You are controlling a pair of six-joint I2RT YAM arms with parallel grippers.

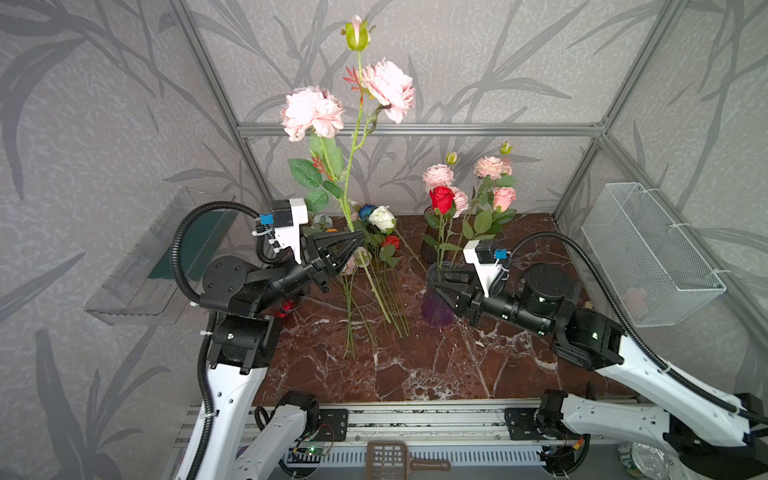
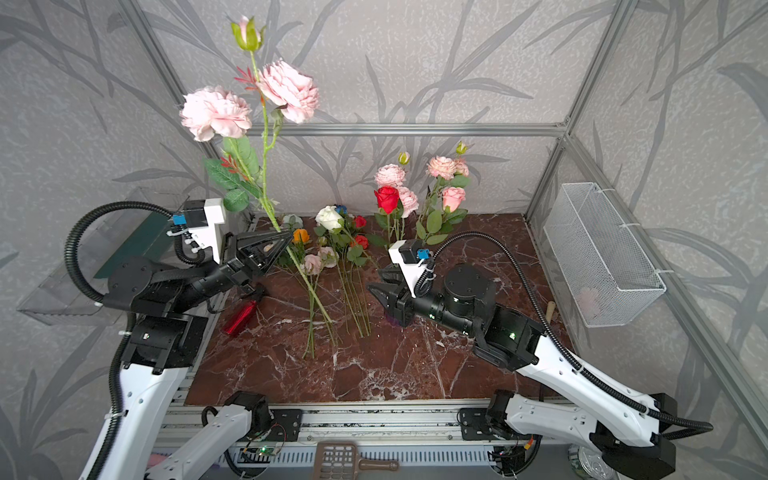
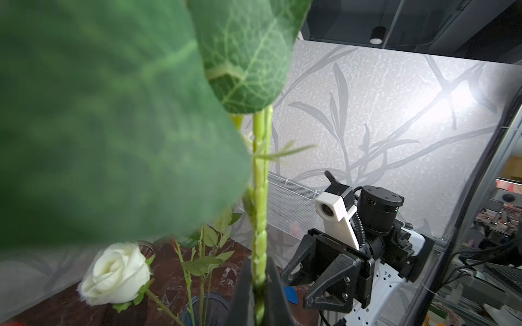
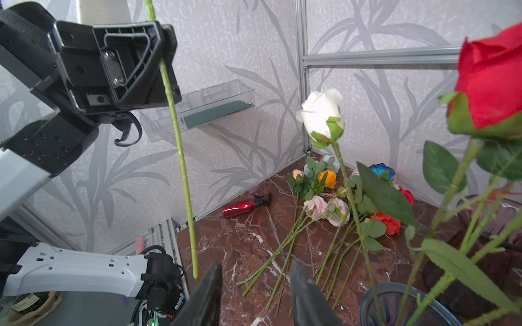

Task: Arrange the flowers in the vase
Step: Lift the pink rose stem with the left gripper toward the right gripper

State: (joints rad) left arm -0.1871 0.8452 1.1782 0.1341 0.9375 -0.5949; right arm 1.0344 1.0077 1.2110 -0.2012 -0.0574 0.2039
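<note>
My left gripper (image 1: 359, 239) (image 3: 259, 279) is shut on the green stem (image 1: 353, 158) of a tall flower with pale pink ruffled blooms (image 1: 311, 112) (image 2: 216, 112), held upright above the table. The stem's lower end (image 4: 183, 169) hangs free beside my right gripper (image 4: 255, 282). My right gripper (image 1: 440, 286) (image 2: 376, 286) is open and holds nothing, raised well above the table near the bluish glass vase (image 1: 436, 307) (image 4: 395, 304). A white rose (image 1: 382, 218) (image 4: 322, 113) and a red rose (image 1: 441, 198) stand in vases with pink blooms (image 1: 490, 166). More flowers (image 1: 374, 257) (image 2: 332, 249) lie loose on the marble.
A red spray bottle (image 2: 241, 318) (image 4: 243, 207) lies at the table's left edge. A second, dark vase (image 1: 430, 249) stands behind the bluish one. A wire basket (image 1: 648, 249) hangs on the right wall and a clear shelf (image 1: 158, 257) on the left wall.
</note>
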